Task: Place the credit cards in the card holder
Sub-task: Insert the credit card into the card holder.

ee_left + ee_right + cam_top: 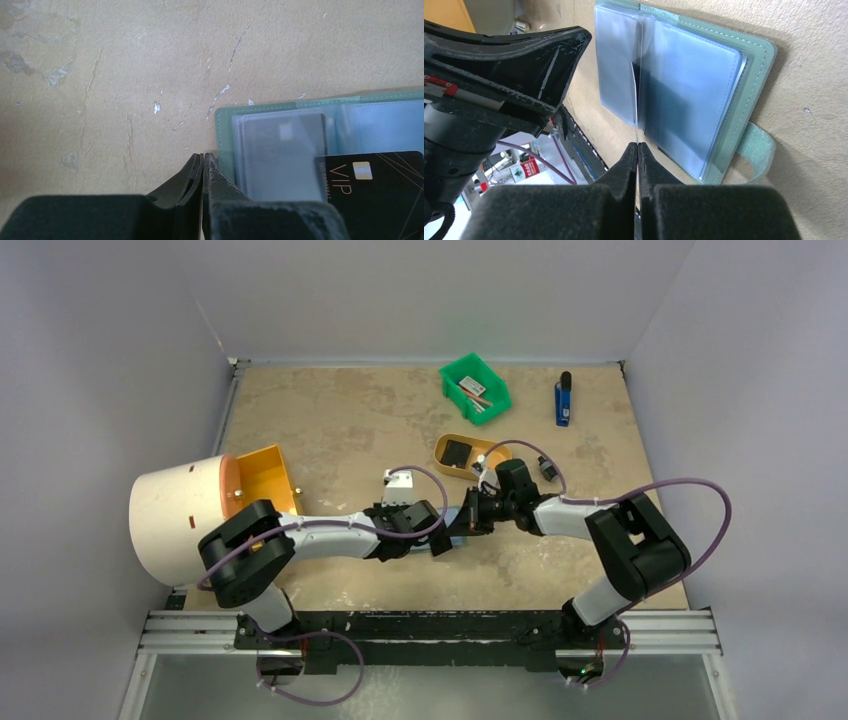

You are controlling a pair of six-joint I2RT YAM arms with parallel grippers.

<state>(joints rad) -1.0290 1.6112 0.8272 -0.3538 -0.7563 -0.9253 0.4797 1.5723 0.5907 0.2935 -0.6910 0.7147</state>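
Observation:
The card holder (456,528) lies open on the table between both grippers, grey-green with pale blue pockets (694,85). My right gripper (638,145) is shut on a black credit card (385,195) marked VIP. Seen edge-on (638,95), this card stands over the holder's middle fold. Another dark card (285,150) sits inside the holder's left pocket (225,130). My left gripper (202,156) is shut on nothing, its tips at the holder's left edge. One more black card (457,451) lies in the tan tray (437,455).
A green bin (475,387) and a blue object (563,400) are at the back. A small black knob (547,468) lies right of the tray. An orange bin (268,476) and a big white cylinder (175,515) stand at the left.

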